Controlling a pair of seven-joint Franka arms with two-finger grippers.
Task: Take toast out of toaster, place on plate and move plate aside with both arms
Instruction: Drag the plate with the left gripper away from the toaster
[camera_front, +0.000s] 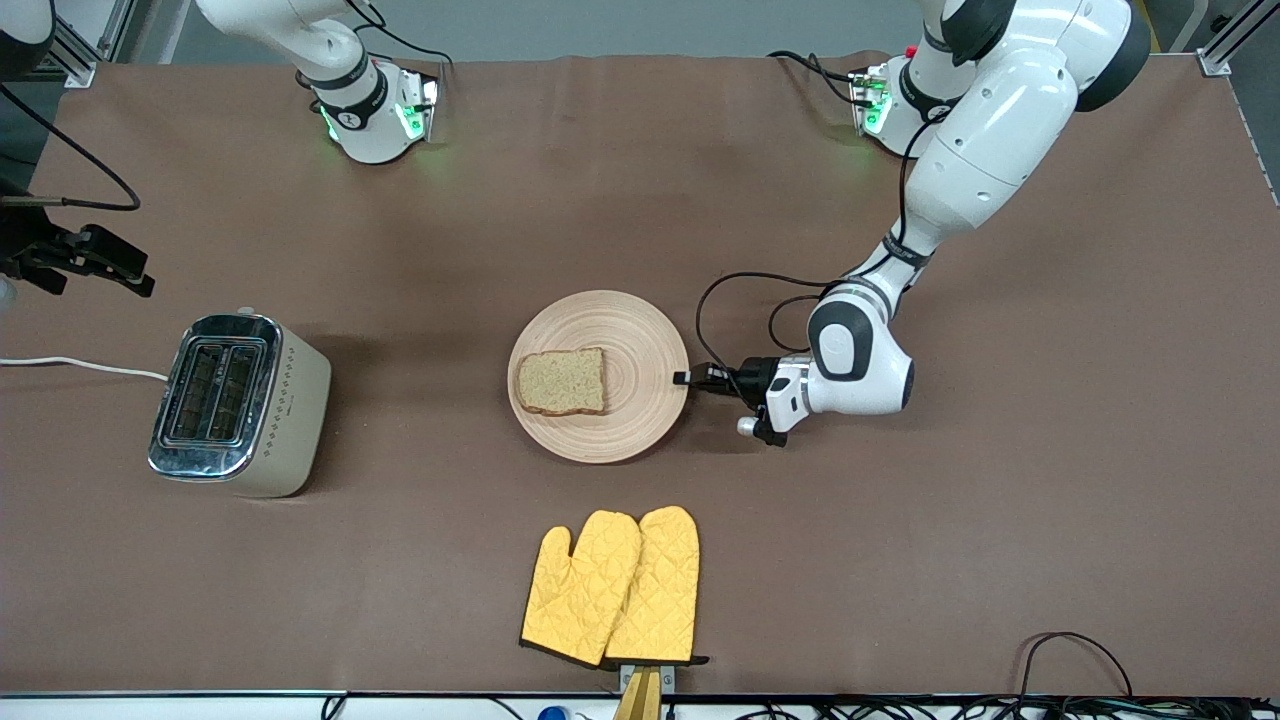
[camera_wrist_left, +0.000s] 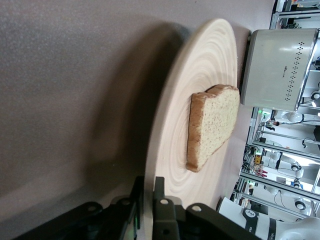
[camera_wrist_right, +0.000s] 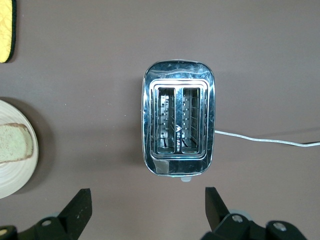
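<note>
The toast (camera_front: 562, 381) lies flat on the round light-wood plate (camera_front: 640, 330) in the middle of the table. My left gripper (camera_front: 686, 378) is low at the plate's edge toward the left arm's end, shut on the plate's rim. In the left wrist view the fingers (camera_wrist_left: 148, 182) clamp the rim of the plate (camera_wrist_left: 200, 60), with the toast (camera_wrist_left: 215, 125) on it. My right gripper (camera_front: 120, 265) is open and empty, up in the air above the toaster. The right wrist view shows its wide-apart fingers (camera_wrist_right: 147, 210), the plate (camera_wrist_right: 15, 175) and the toast (camera_wrist_right: 12, 142).
A chrome and cream toaster (camera_front: 235, 400) with two empty slots stands toward the right arm's end; it also shows in the right wrist view (camera_wrist_right: 178, 125) and the left wrist view (camera_wrist_left: 280, 65). Its white cord (camera_front: 80, 365) trails off the table. Two yellow oven mitts (camera_front: 615, 585) lie nearer the camera than the plate.
</note>
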